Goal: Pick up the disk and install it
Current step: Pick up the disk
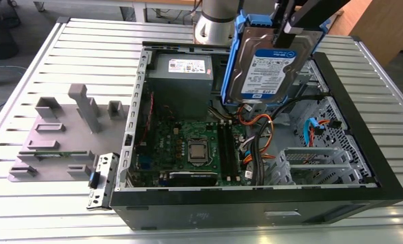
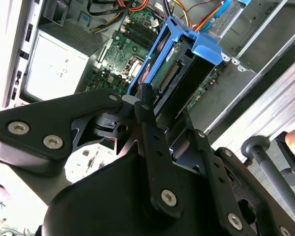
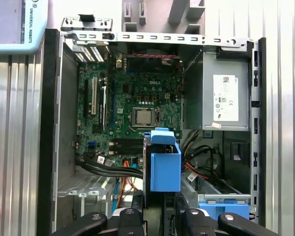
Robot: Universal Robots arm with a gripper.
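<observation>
**A:** What has the gripper (image 1: 291,28) got?

**B:** It is clamped on the disk (image 1: 272,66) at its upper end; the disk hangs nearly upright, with its label facing the exterior camera, above the open computer case (image 1: 256,201) and clear of its walls.

**A:** Is there room beneath?

**B:** Orange cables (image 1: 256,122) loop just under its lower edge; the motherboard (image 1: 188,137) lies bare toward the exterior view's left, and the perforated drive bay (image 1: 344,137) is toward the right.

**A:** And the wrist cameras?

**B:** The first wrist view looks along the disk edge-on, so its blue rail end shows over the board; the grey power supply (image 3: 223,93) sits beside it, and a blue latch tab (image 3: 223,209) is at the case wall. The second wrist view shows the connector edge, with the black fingers (image 2: 147,113) pressed to either face.

**A:** And the surface?

**B:** A slatted metal table (image 1: 86,46); a grey fixture block (image 1: 59,137) lies beside the case on the exterior view's left.
</observation>
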